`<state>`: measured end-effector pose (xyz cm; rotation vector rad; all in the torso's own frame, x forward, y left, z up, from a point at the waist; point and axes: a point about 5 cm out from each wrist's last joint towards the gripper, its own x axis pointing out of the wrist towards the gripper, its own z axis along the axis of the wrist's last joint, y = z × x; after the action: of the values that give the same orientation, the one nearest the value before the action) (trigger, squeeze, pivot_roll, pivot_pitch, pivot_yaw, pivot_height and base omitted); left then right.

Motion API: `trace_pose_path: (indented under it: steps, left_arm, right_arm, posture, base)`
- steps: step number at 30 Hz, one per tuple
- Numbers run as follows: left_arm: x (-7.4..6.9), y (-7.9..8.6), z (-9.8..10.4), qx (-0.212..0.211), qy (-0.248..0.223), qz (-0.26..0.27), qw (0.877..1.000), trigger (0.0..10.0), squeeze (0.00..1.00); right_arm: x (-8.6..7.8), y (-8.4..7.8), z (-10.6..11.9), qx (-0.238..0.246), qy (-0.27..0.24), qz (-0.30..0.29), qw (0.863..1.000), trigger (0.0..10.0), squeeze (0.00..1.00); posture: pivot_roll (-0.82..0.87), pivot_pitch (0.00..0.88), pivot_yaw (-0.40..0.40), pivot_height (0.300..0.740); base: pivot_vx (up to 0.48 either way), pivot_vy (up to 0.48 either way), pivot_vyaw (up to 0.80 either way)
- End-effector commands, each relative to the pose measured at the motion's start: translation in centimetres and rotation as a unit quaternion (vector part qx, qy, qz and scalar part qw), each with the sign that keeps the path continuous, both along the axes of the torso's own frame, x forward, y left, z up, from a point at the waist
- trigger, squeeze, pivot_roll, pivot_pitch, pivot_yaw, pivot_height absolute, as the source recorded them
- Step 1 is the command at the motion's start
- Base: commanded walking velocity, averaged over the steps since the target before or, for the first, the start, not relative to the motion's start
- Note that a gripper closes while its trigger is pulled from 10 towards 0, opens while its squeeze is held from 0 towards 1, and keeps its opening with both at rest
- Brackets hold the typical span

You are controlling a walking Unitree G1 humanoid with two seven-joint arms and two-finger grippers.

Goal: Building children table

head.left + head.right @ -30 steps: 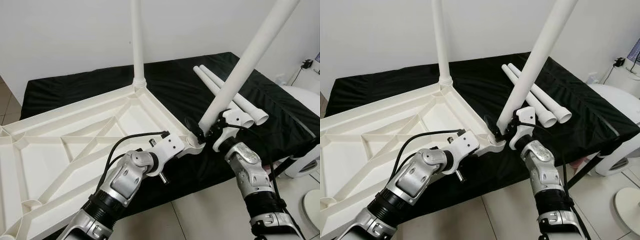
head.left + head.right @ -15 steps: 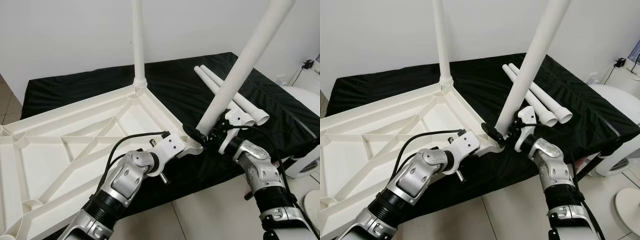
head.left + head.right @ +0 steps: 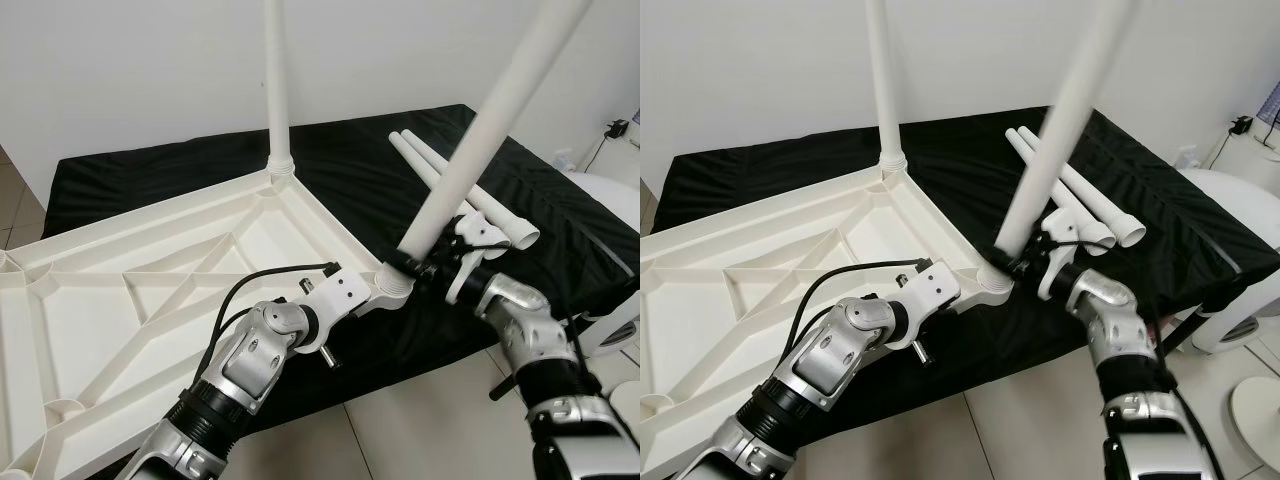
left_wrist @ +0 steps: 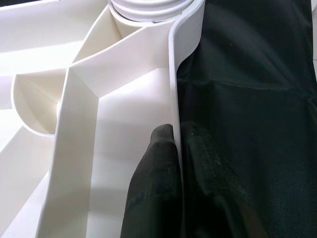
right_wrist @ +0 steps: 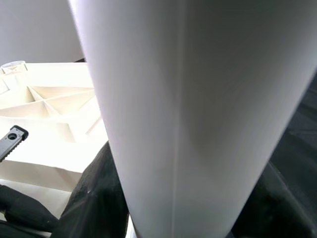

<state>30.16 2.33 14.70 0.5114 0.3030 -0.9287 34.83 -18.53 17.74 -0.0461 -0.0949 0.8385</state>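
The white children's tabletop (image 3: 150, 290) lies upside down on a black-covered surface (image 3: 150, 165), its ribbed underside facing up. One white leg (image 3: 275, 80) stands upright in the far corner socket. My left gripper (image 4: 177, 144) is shut on the tabletop's rim beside the near right corner socket (image 3: 393, 288). My right gripper (image 3: 425, 265) is shut on a second white leg (image 3: 480, 130) just above its lower end. That leg tilts to the right, and its lower end sits at the near right corner socket. In the right wrist view the leg (image 5: 188, 99) looms close between dark fingers (image 5: 94, 198).
Two loose white legs (image 3: 470, 195) lie side by side on the black cloth, right of the tabletop. A white rounded object (image 3: 610, 200) stands at the far right. Tiled floor (image 3: 400, 430) lies below the near edge, and a white wall rises behind.
My right arm has swung out to the right, keeping the held leg's lower end at the near right corner socket and standing it slightly more upright. The left gripper stays on the rim.
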Motion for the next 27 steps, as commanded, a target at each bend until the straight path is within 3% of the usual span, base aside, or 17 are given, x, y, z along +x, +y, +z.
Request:
trace_pose_path:
  steps: [1, 7, 8, 15, 27]
  left_arm:
    - [0.3, 0.3, 1.2, -0.008, -0.041, 0.03, 0.999, 10.0, 0.0]
    - [0.3, 0.3, 1.2, -0.008, -0.041, 0.031, 0.999, 10.0, 0.0]
    - [0.3, 0.3, 1.2, -0.008, -0.041, 0.032, 0.999, 10.0, 0.0]
    - [0.3, 0.3, 1.3, -0.008, -0.042, 0.032, 0.999, 10.0, 0.0]
    - [0.3, 0.4, 1.4, -0.013, -0.043, 0.04, 0.998, 10.0, 0.0]
  right_arm:
    - [0.3, -0.2, 0.1, 0.012, 0.008, -0.003, 1.0, 0.0, 0.0]
    - [0.7, -0.4, 0.0, 0.013, 0.024, -0.013, 1.0, 0.4, 0.0]
    - [0.8, -0.4, -0.1, 0.005, 0.027, -0.019, 0.999, 10.0, 0.0]
    - [1.3, -0.4, -0.3, -0.027, 0.056, -0.017, 0.998, 10.0, 0.0]
    - [1.4, 0.4, -0.7, -0.074, 0.052, 0.001, 0.996, 10.0, 0.0]
  posture:
    - [-0.07, 0.072, 0.011, 0.74]
    - [-0.07, 0.07, 0.01, 0.74]
    - [-0.07, 0.07, 0.01, 0.74]
    - [-0.07, 0.067, 0.009, 0.74]
    - [-0.06, 0.077, -0.005, 0.74]
  base:
    - [0.0, 0.0, 0.0]
    - [0.0, 0.0, 0.0]
    - [0.0, 0.0, 0.0]
    - [0.0, 0.0, 0.0]
    - [0.0, 0.0, 0.0]
